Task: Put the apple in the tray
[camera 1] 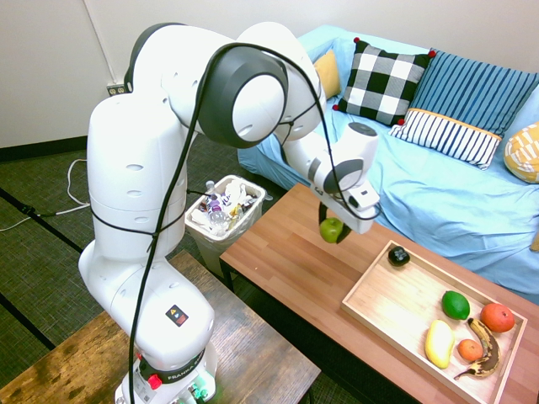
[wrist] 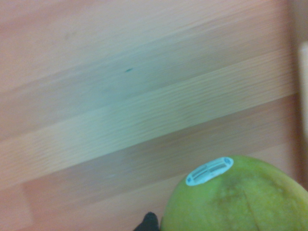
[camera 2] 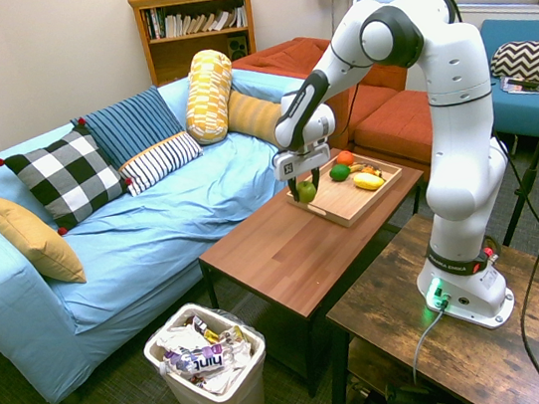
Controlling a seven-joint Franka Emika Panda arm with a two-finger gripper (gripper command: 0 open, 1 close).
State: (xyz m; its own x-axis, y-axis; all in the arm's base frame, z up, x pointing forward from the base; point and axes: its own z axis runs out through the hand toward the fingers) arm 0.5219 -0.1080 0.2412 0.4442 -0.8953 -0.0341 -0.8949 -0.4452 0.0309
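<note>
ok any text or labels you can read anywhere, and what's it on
"FRANKA": partly readable on the arm's base ring.
Purple wrapper in the trash bin: white lettering, too blurred to read surely.
White sticker on the apple held in the gripper: print too blurred.
White label on the gripper, second exterior view: too small.
Book spines on the shelf: too small.

I see the apple (wrist: pixel 236 202) as smooth, waxy, yellow-green skin with a small paper-like sticker (wrist: pixel 209 171). The table (camera 1: pixel 295 269) under it looks like satin-finished reddish wood with clear grain. The tray (camera 1: pixel 383 307) is pale, matt, bare-looking wood. The arm (camera 1: pixel 152 168) has glossy white plastic shells. My sofa (camera 2: pixel 151 219) cover reads as soft, creased blue cloth.
</note>
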